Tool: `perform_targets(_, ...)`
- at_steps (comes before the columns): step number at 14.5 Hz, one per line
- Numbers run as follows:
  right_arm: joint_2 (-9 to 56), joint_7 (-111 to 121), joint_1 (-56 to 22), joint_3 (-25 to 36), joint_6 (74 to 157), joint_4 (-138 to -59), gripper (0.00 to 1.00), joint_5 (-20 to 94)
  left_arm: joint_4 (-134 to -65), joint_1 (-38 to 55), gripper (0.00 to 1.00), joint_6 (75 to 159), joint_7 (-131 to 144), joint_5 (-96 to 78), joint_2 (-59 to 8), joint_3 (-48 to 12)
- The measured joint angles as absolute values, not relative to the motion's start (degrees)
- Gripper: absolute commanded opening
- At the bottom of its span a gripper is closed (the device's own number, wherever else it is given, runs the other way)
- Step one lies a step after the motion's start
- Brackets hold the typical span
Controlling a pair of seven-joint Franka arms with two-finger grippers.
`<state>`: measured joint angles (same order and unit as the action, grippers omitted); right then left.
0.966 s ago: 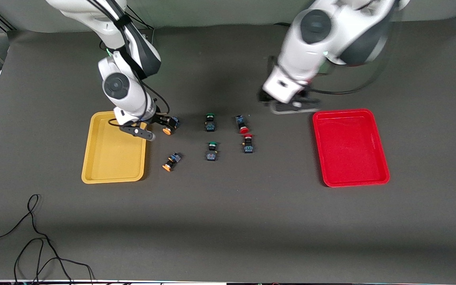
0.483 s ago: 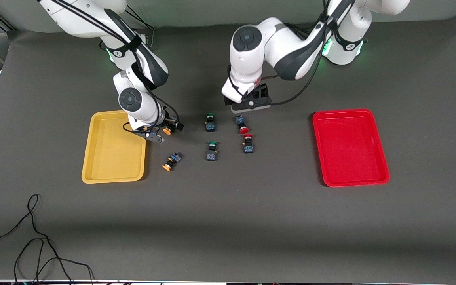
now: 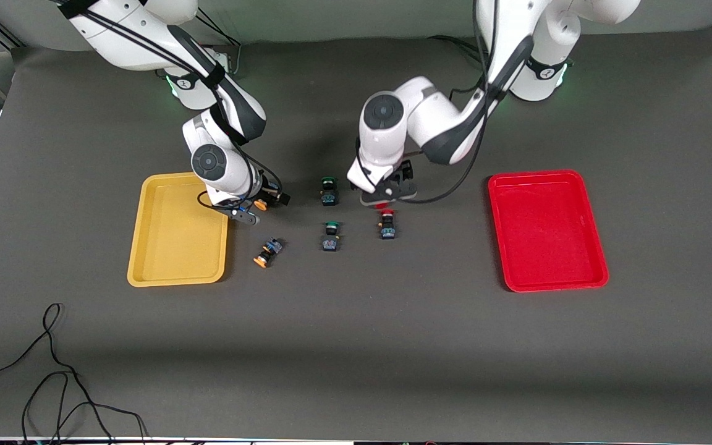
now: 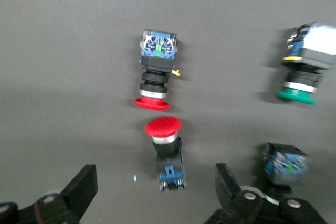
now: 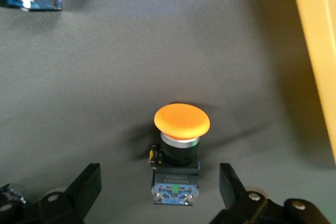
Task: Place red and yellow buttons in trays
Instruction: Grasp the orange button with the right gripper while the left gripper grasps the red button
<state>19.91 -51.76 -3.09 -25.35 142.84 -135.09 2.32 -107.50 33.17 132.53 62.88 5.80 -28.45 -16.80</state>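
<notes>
Both arms down low over the dark surface (image 3: 356, 346), each tool lined up on a button. Right tool (image 5: 160, 192) hangs over the yellow-capped button (image 5: 178, 148) lying just beside the yellow tray (image 3: 177, 232) — fingers (image 5: 86, 184) spread wide, the button body between them, nothing gripped. Left tool (image 4: 155, 192) sits over the red-capped button (image 4: 165, 150) farther from the front camera, fingers (image 4: 79, 187) likewise apart; that cap lies almost cap-to-cap with the second red button (image 4: 156, 72). Second yellow button (image 3: 267, 252) lies nearer the front camera, untouched; red tray (image 3: 546, 230) at the left arm's end holds nothing. Two green-capped switches (image 3: 329, 190) between the colour pairs — leave those. To grip well, I'd judge each tool should drop straight down and pinch the squarish black-and-blue body, not the round cap, which may roll or slip. The left must close without nudging its neighbour.
</notes>
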Motion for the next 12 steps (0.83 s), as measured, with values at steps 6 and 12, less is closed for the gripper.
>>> perform_targets(6, 21.0, -52.3, -3.1, -24.8, 143.3, -135.1, 0.57, -0.1, -107.4, 33.9, 0.83, 136.2, 67.1, 6.0, -34.1, -16.9)
perform_targets(12, 21.6, -52.4, -3.1, -24.6, 143.9, -135.1, 0.22, -0.2, -107.0, 34.3, 0.06, 136.9, 68.8, 6.0, -35.7, -16.9)
